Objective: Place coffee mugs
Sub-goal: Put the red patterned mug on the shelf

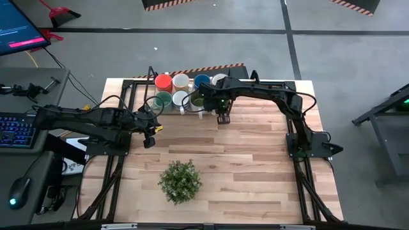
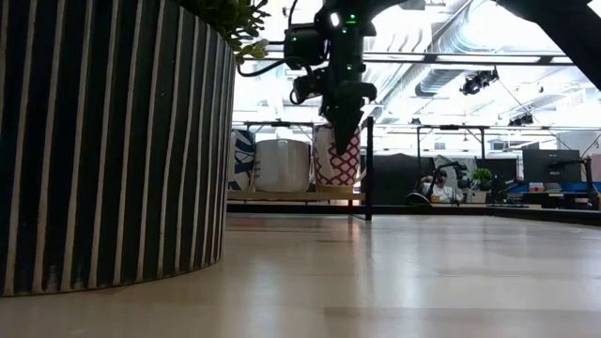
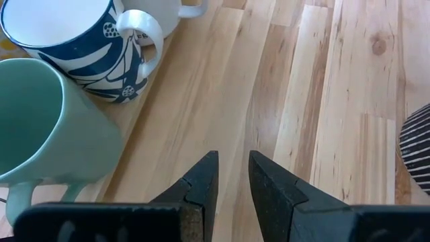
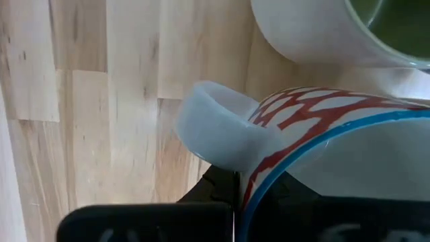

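Several coffee mugs stand in a cluster at the table's far middle: orange, blue, teal and white ones. My right gripper points down just near of the cluster, shut on a white mug with a red lattice and a blue rim. My left gripper hovers at the table's left, open with nothing between its fingers. It is aimed at bare wood beside the teal mug and a blue-patterned mug. My right gripper holds the red-lattice mug by its rim right beside the handle, one finger outside under the handle and the other inside the mug. The fingers come from above, pointing down. The mug stands upright below them, its base on a low wooden shelf.
A bushy plant in a striped pot stands near the table's front middle. A white mug with an olive inside sits close beside the held mug. Bare wood lies between the plant and the mugs and toward the right.
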### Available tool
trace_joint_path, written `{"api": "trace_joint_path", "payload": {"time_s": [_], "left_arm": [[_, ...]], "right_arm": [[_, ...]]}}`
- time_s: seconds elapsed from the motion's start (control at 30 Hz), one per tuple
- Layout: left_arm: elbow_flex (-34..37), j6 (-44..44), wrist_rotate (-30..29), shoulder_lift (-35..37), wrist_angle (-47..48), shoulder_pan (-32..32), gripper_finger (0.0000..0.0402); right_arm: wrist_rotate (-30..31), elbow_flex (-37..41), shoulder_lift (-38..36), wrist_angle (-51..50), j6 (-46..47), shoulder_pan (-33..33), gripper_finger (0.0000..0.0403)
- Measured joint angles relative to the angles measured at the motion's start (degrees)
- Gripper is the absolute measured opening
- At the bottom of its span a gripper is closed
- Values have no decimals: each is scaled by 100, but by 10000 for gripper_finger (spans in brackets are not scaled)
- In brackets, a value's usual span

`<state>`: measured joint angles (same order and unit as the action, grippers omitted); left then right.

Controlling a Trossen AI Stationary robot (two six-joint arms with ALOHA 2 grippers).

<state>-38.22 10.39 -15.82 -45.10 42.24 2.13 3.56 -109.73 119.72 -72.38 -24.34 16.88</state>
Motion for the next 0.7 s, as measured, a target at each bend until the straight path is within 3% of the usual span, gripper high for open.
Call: {"api": "trace_joint_path", "payload": {"time_s": [0.7], "left_arm": [[0, -4, -2, 0, 0, 0, 74]], "right_arm": [[-356, 1, 0, 75, -13, 161, 2]]}}
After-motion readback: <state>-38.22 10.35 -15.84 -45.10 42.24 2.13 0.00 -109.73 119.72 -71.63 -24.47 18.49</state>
